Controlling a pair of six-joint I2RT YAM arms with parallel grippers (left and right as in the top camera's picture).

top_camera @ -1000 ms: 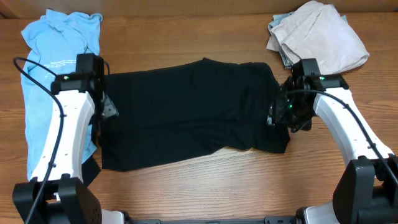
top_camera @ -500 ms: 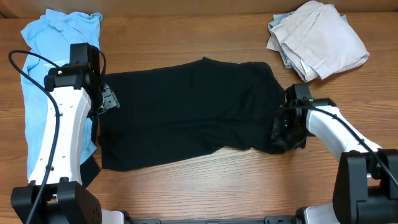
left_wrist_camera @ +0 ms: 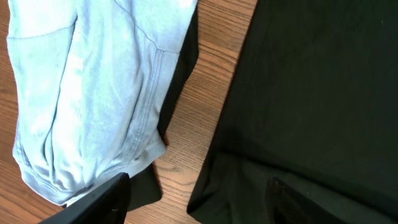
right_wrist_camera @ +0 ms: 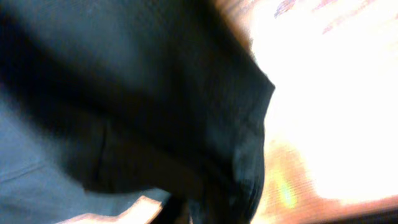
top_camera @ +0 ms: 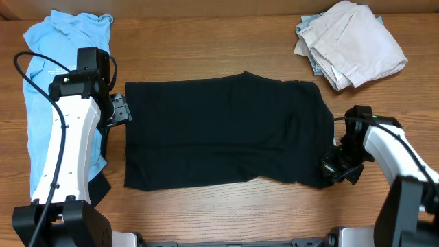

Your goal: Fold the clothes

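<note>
The clothes lie in three groups on the counter (top_camera: 206, 48). The black garment (top_camera: 219, 130) is spread flat across the middle, long side running left to right, with shallow wrinkles along its near edge. The light blue T-shirt (top_camera: 62, 48) lies in a long strip at the left side, from the far left corner toward the near edge, partly under the left arm. The left wrist view shows a strip of dark fabric (left_wrist_camera: 180, 68) from beneath the T-shirt's hem, with bare wood between it and the black garment. The beige garments (top_camera: 353, 44) sit as a loosely folded pile in the far right corner, close to the black garment. The left pincer (top_camera: 120, 110) hovers just beside the black garment's upper left corner. Its two fingers (left_wrist_camera: 102, 202) stand wide apart in the wrist view, with nothing gripped between them, so it is open. The right pincer (top_camera: 339, 167) sits at the black garment's lower right corner. The right wrist view is blurred and overexposed, but black fabric fills most of it and gathers down into the pincer at the bottom edge. The right pincer is therefore closed on that corner of the black garment. The corner fabric is bunched and folded over where it is gripped.
</note>
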